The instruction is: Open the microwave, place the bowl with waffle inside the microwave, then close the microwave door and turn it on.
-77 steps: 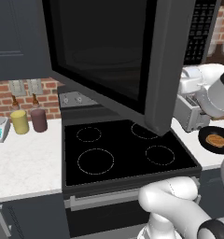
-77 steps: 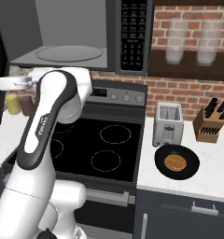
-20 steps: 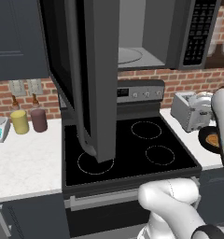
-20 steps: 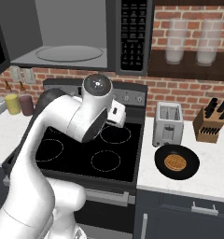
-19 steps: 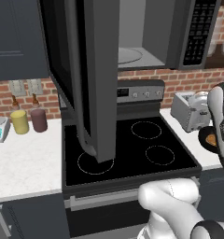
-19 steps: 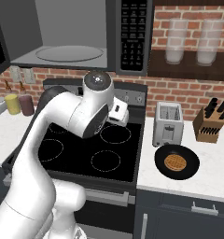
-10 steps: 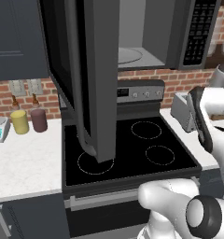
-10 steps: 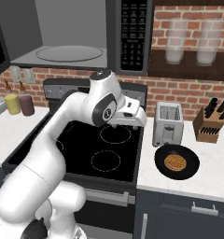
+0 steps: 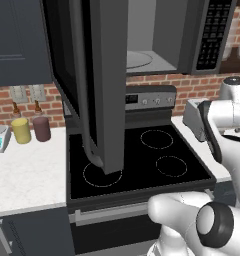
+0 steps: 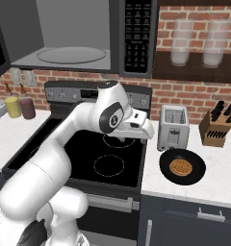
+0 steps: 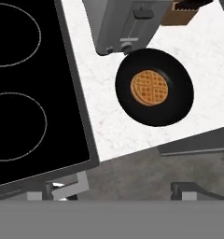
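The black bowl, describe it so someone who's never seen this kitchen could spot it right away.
Start at the stove and look to the white counter on its right. Just in front of the silver toaster sits the bowl: shallow, round and black. It is the only dish there, and a golden-brown waffle lies in its middle.

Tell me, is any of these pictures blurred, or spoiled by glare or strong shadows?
Left base view: sharp, evenly lit, the microwave door dark without glare. Right base view: crisp, soft shadow under the bowl. Hand view: the waffle grid is clear, no blur.
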{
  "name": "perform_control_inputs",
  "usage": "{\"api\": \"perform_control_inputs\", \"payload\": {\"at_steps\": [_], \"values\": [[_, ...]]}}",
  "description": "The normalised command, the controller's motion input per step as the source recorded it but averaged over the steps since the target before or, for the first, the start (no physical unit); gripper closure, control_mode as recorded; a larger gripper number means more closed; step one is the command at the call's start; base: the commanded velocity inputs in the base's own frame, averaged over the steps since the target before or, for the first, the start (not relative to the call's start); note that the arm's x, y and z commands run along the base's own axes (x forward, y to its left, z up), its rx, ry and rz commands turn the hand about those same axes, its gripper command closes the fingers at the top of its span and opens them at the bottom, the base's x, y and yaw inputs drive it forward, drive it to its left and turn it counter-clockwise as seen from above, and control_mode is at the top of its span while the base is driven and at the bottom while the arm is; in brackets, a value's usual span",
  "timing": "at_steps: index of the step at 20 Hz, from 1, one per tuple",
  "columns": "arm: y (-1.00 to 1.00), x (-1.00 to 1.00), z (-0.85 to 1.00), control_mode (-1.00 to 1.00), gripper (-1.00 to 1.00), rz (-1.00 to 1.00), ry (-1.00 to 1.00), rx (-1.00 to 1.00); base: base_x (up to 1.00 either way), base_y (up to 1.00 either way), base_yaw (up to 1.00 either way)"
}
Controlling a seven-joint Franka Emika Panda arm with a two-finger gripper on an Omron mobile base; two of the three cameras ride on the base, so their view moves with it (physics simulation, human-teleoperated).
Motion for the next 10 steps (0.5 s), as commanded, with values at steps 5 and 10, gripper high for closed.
{"api": "perform_control_inputs", "payload": {"at_steps": [5,10], "values": [[-0.09,0.04,-0.05,-1.0,-1.0,0.0,0.08,0.0,0.0,0.0,0.0],[-0.21,0.2,-0.21,-1.0,-1.0,0.0,0.15,0.05,0.0,0.0,0.0]]}}
